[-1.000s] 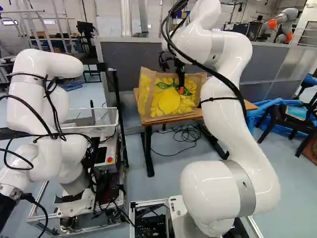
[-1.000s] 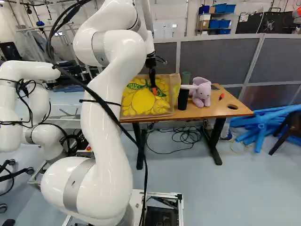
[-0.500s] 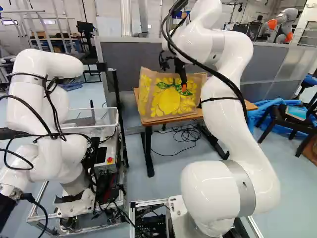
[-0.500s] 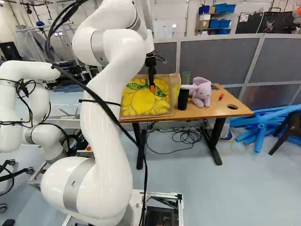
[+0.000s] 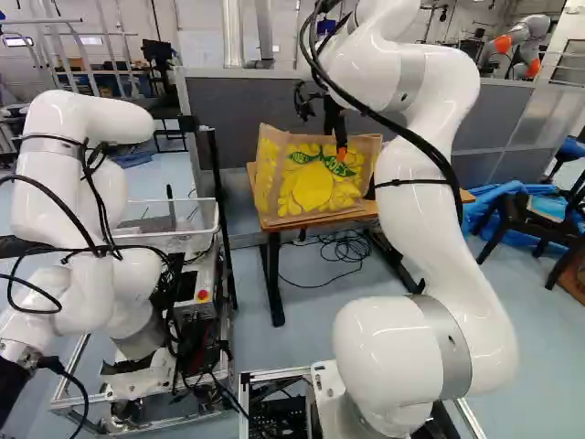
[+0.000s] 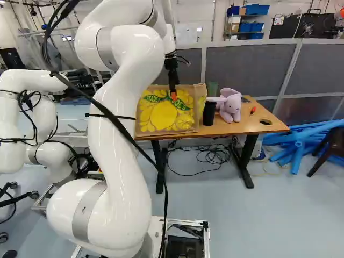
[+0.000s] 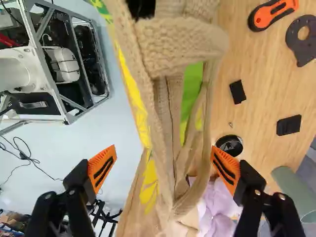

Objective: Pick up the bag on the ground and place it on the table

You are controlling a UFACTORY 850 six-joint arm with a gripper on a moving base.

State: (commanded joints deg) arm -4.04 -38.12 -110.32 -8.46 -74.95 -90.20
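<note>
Nothing is clenched by the black two-fingered gripper with orange pads (image 7: 164,155); its fingers are spread wide. The tan woven bag printed with yellow fruit and green leaves (image 5: 311,187) is stood upright on the light wooden table (image 6: 247,127), near the edge facing the base. It is placed ahead of the gripper, with its upper part between the lines of the fingers. The mouth's long axis is set crosswise to the line joining the fingertips, so one finger is left on the printed, base-facing side and the other on the far side, over the table. The placing appears done; a straight retreat, backed off along the gripper's own line, seems called for, since a sideways drift could drag or tip the bag.

Whether the far finger brushes the fabric cannot be told; in the base views it cannot be made out. In the wrist view the bag is cut off at both ends, and whether the thick tan band is handle or folded rim is unclear.
</note>
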